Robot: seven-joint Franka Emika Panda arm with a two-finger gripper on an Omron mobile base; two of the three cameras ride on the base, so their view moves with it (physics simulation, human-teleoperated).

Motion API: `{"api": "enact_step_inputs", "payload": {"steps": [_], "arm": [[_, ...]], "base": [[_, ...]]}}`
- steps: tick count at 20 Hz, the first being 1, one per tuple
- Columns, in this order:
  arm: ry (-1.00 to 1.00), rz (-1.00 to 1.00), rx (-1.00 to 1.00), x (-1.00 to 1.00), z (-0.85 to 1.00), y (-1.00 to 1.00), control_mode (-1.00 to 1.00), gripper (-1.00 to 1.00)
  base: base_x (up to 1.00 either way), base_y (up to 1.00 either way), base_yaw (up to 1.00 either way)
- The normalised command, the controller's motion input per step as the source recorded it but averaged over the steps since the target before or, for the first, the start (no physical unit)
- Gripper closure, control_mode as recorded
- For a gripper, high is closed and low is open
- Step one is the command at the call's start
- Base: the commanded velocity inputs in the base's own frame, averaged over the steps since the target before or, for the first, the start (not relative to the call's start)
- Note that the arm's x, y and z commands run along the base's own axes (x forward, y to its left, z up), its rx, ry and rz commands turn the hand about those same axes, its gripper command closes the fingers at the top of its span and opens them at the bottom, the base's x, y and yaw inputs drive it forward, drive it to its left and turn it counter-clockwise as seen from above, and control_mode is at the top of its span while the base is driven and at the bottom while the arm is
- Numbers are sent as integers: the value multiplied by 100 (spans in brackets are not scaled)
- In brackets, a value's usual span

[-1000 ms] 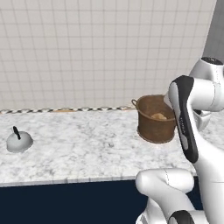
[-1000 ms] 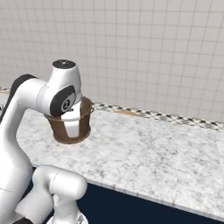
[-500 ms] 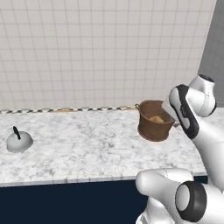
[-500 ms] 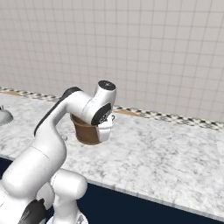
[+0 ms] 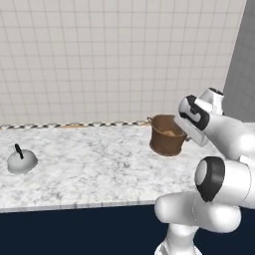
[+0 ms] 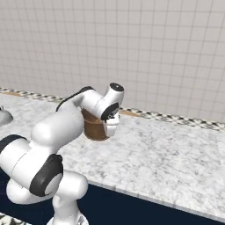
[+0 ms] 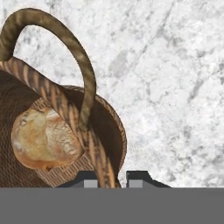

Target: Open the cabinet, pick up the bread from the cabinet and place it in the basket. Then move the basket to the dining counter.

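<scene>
The gripper (image 7: 111, 180), nearly shut, pinches the rim of the basket (image 7: 100, 151), stiff and light, with the bread (image 7: 43, 140) at nine o'clock.

Copper-brown woven basket (image 5: 167, 135) is held over white-grey marble dining counter (image 5: 89, 174), near its back edge, right side. Golden-brown bread lump (image 7: 43, 140) inside. Grey domed lid (image 5: 22, 161) far left.

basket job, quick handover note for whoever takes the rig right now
Gripper: shut on the basket, pinching its rim wall beside a loop handle.
Bread: lying inside the basket.
Basket: over the marble counter, near the tiled wall; cannot tell if it is lifted or resting.
Done: bread is in the basket, basket is gripped.
Left: set the basket down on the dining counter and let go.
</scene>
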Motion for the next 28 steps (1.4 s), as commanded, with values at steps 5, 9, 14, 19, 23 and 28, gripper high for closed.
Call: {"api": "enact_step_inputs", "payload": {"steps": [5, 9, 14, 19, 23, 28], "arm": [[0, 0, 0, 29, -17, -3, -100, 100], [0, 0, 0, 47, -55, 0, -100, 100], [0, 0, 0, 37, -54, 0, -100, 100], [0, 0, 0, 1, -43, 0, -100, 100], [0, 0, 0, 0, -55, 0, -100, 100], [-6, 0, 0, -5, -20, 20, -100, -100]], "base": [[0, 0, 0], [0, 0, 0], [0, 0, 0], [0, 0, 0], [0, 0, 0], [0, 0, 0]]}}
